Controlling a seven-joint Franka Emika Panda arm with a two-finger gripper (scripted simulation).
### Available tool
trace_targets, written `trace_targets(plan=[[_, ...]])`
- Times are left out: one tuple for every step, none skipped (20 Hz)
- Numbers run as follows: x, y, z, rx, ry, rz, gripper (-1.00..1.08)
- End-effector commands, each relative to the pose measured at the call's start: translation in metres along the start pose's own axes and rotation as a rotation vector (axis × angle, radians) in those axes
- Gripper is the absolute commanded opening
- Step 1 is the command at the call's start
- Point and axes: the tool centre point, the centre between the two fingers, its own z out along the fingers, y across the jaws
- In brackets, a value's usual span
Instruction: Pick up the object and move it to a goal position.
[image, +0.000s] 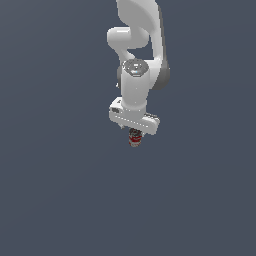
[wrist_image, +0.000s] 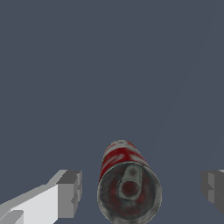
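My white two-fingered jaws (wrist_image: 141, 190) stand wide open, a finger on either side of the small cylindrical can with the red-and-white label and metallic rim (wrist_image: 127, 183), with clear gaps, touching nothing. The can sits directly below my hand on the plain grey-blue desk (image: 60, 190). I judge the approach done; closing, lifting and carrying to the goal all remain.

backdrop: plain dark slate-blue all around me | surface (image: 60, 200): same flat slate-blue, unmarked | walls/windows/furniture: cannot tell any apart | light: even, soft, no strong shadows
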Motion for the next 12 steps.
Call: trace_targets(plan=[[-0.009, -0.001, 0.005, 0.001, -0.003, 0.061, 1.0], [-0.012, -0.001, 0.007, 0.001, -0.004, 0.083, 1.0], [-0.015, -0.001, 0.009, 0.001, -0.005, 0.104, 1.0], [-0.017, -0.002, 0.01, 0.001, -0.006, 0.124, 1.0], [-0.02, -0.002, 0.012, 0.001, -0.006, 0.142, 1.0], [-0.023, -0.002, 0.013, 0.001, -0.007, 0.159, 1.0], [-0.025, -0.002, 0.014, 0.001, -0.008, 0.175, 1.0], [-0.027, -0.002, 0.015, 0.001, -0.008, 0.189, 1.0], [-0.029, -0.002, 0.016, 0.001, -0.009, 0.203, 1.0], [-0.03, -0.002, 0.017, 0.001, -0.01, 0.215, 1.0], [-0.032, -0.002, 0.018, 0.001, -0.01, 0.226, 1.0], [-0.033, -0.002, 0.019, 0.001, -0.01, 0.235, 1.0]])
